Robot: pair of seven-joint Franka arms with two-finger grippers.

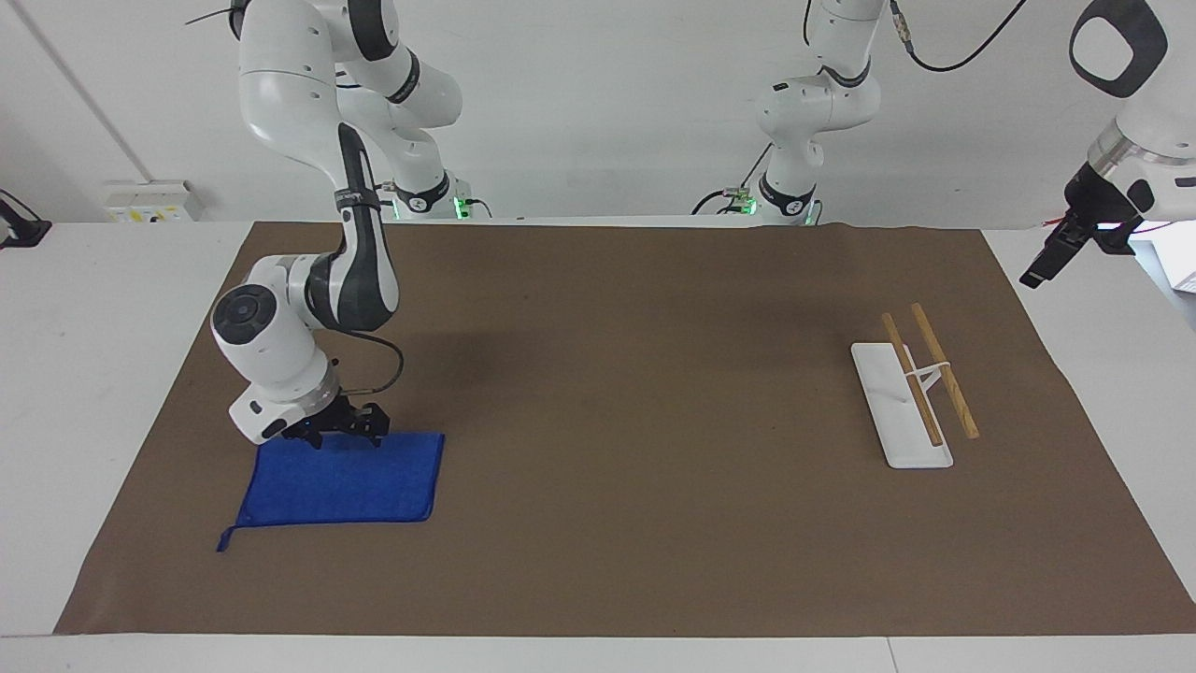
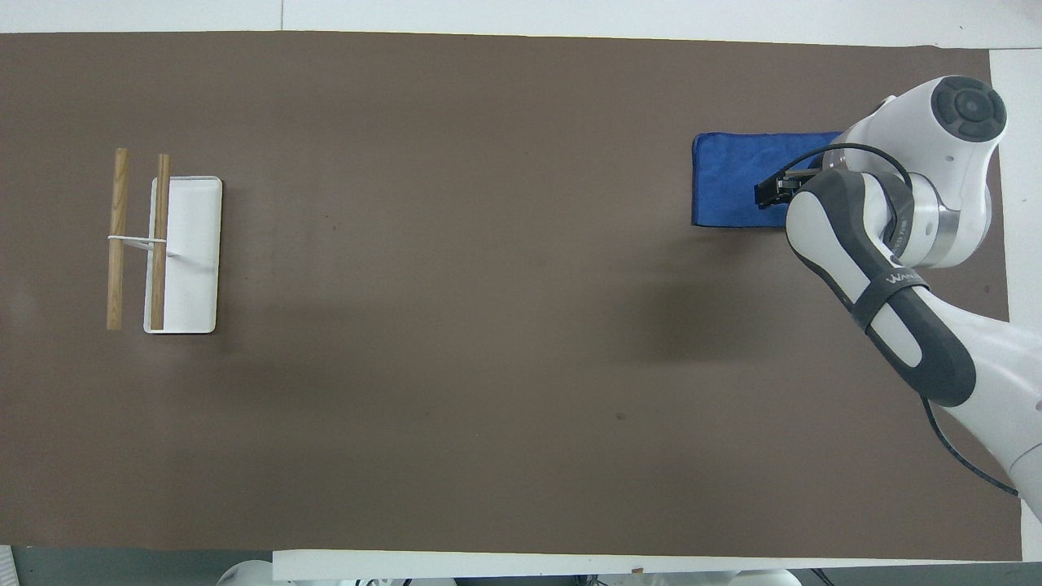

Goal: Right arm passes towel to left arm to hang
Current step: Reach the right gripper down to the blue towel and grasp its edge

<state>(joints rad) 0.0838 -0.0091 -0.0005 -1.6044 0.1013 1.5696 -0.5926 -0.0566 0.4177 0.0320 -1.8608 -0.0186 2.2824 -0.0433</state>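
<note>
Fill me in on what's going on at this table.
The right gripper is down at the edge of the blue towel nearest the robots. The towel lies flat on the brown mat, toward the right arm's end, not lifted yet. The left gripper waits in the air off the mat's other end, holding nothing. The towel rack, a white base with two wooden rails, stands bare at that end.

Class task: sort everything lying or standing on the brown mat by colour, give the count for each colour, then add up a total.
Blue: 1, the towel
White: 1, the rack base
Wood-coloured: 2, the rack's rods
Total: 4
</note>
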